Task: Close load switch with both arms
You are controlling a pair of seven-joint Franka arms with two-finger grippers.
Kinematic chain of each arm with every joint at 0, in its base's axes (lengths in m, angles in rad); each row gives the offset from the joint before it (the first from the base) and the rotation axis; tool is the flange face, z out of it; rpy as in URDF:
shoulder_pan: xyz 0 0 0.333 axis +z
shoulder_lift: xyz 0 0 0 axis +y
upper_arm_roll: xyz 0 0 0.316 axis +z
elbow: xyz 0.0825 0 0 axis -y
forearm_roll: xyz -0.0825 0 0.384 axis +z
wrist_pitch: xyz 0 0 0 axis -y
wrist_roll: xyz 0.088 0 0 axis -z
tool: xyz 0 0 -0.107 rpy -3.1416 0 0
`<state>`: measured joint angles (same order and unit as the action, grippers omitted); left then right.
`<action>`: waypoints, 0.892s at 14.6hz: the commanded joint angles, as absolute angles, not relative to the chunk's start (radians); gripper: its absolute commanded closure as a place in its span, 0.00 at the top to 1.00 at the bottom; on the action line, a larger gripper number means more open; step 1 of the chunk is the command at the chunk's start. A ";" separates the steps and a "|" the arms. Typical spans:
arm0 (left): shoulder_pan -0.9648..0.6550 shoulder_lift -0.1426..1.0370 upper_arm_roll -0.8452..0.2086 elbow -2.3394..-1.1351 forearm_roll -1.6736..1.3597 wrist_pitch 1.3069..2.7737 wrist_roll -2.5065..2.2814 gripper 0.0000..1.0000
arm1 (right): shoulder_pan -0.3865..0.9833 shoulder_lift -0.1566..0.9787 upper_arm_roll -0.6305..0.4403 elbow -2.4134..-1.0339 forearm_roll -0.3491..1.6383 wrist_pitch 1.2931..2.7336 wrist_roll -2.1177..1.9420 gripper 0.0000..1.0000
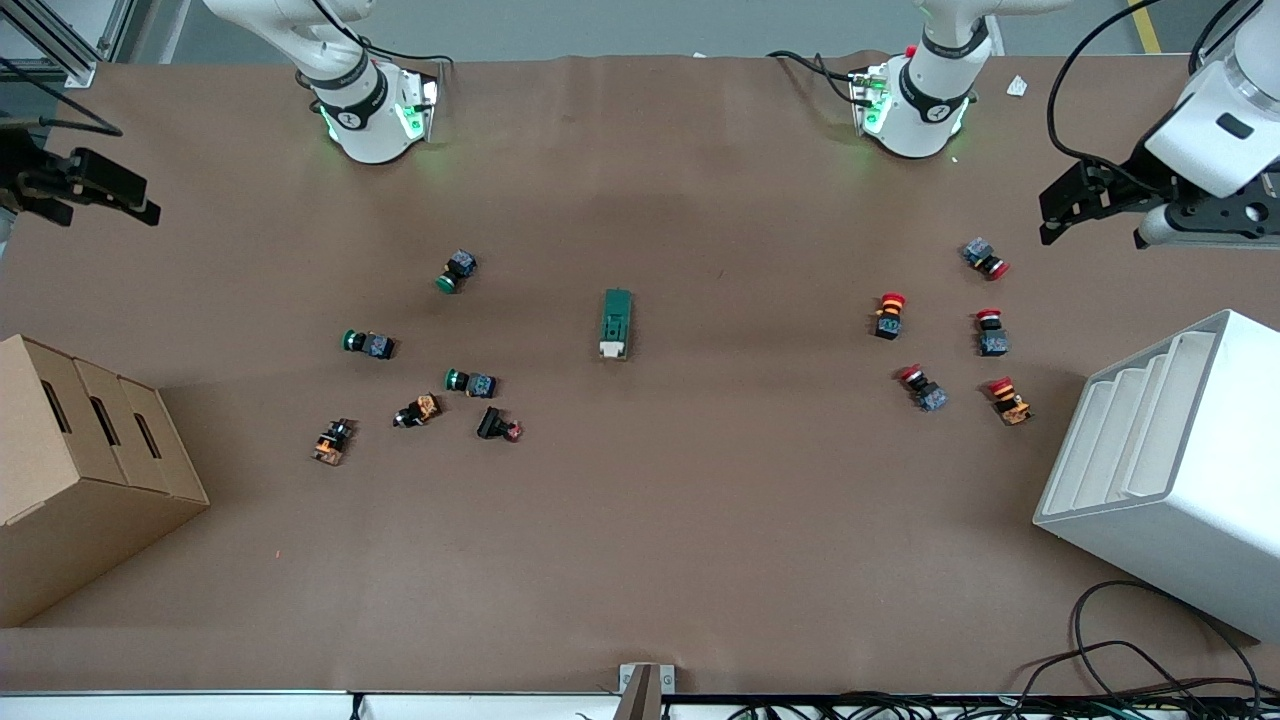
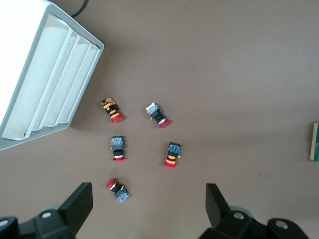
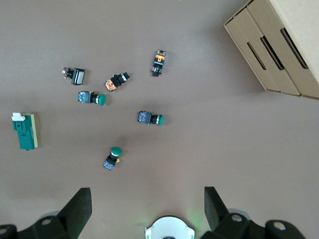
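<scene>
The load switch [image 1: 616, 323], a dark green block with a white handle piece at its end nearer the front camera, lies on the brown table's middle. It shows in the right wrist view [image 3: 24, 130], and only its edge shows in the left wrist view [image 2: 315, 142]. My left gripper [image 1: 1092, 225] hangs open and empty, high over the left arm's end of the table [image 2: 148, 204]. My right gripper [image 1: 110, 213] hangs open and empty, high over the right arm's end [image 3: 147, 206]. Both are far from the switch.
Green-capped push buttons [image 1: 452, 272] and other small parts lie toward the right arm's end, red-capped buttons [image 1: 889, 314] toward the left arm's end. A cardboard box [image 1: 70, 470] and a white slotted rack [image 1: 1180, 470] stand at the table's two ends.
</scene>
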<state>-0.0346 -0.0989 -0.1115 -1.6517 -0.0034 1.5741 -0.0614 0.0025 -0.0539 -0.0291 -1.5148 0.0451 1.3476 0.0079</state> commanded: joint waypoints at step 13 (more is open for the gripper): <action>-0.031 -0.110 -0.118 -1.612 -0.035 1.539 -0.018 1.00 | -0.009 -0.215 -0.018 -1.709 0.023 1.443 -0.009 1.00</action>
<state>-0.0346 -0.1223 -0.1127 -1.6417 -0.0229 1.5674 -0.0239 0.0025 -0.1811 -0.0287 -1.6719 0.0368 1.4223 0.0066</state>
